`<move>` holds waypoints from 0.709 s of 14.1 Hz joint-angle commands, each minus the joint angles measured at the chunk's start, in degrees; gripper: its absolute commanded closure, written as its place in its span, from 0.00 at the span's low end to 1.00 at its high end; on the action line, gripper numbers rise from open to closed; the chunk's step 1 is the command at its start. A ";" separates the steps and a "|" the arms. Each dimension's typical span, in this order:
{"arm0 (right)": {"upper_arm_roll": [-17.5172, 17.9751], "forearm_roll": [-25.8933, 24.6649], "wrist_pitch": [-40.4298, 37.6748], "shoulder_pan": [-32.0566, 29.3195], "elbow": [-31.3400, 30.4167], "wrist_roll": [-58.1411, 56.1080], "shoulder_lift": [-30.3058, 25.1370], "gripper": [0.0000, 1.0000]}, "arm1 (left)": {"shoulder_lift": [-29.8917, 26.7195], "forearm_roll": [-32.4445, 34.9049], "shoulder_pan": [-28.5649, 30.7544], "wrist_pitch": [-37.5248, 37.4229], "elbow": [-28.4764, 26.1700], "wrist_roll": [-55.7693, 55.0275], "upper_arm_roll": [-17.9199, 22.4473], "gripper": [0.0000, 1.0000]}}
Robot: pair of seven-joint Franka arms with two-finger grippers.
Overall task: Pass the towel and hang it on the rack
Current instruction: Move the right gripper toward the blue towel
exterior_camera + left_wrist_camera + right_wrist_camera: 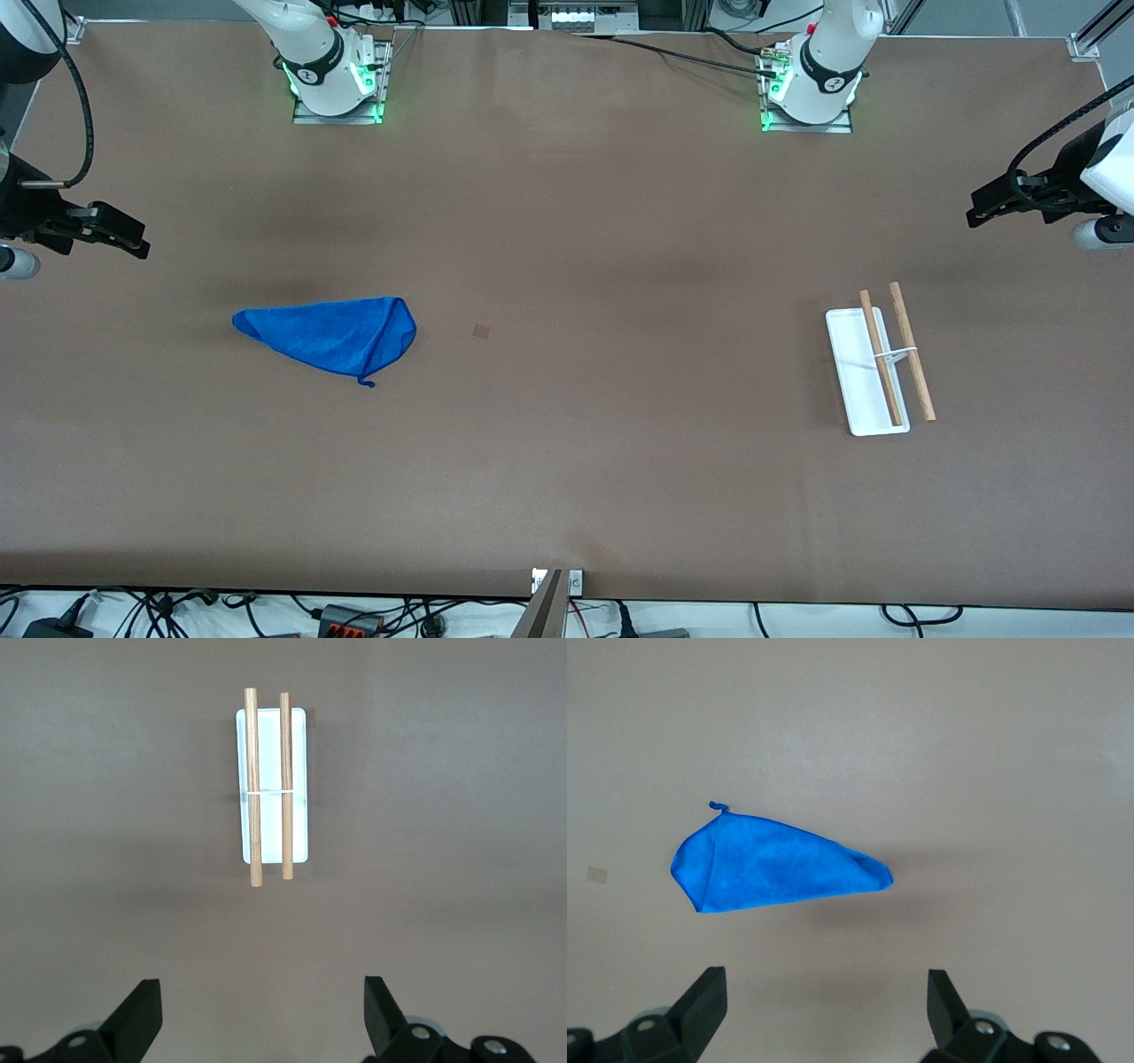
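Note:
The bright blue towel [332,335] lies crumpled flat on the brown table toward the right arm's end, its loop tag [364,382] at the corner nearest the front camera. It also shows in the right wrist view [771,873]. The rack [877,363], with white base and two wooden bars, stands toward the left arm's end and shows in the left wrist view [271,787]. My right gripper [133,241] is open and empty, up at the table's end, apart from the towel. My left gripper [979,211] is open and empty, up at the other end, apart from the rack.
A small brown square mark [481,330] lies on the table beside the towel. The two arm bases [337,75] [811,84] stand along the table edge farthest from the front camera. Cables lie off the near edge.

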 commanded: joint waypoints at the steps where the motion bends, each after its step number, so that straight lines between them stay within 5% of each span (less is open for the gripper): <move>1: 0.14 0.51 -0.61 -0.34 -0.40 -0.73 -1.03 0.00 | -1.49 -1.05 0.01 -0.31 -1.17 -0.21 0.22 0.00; 10: 0.32 0.42 -0.61 -0.26 -0.23 -0.81 3.35 0.00 | -1.49 -1.05 0.01 -0.31 -1.17 -0.39 0.22 0.00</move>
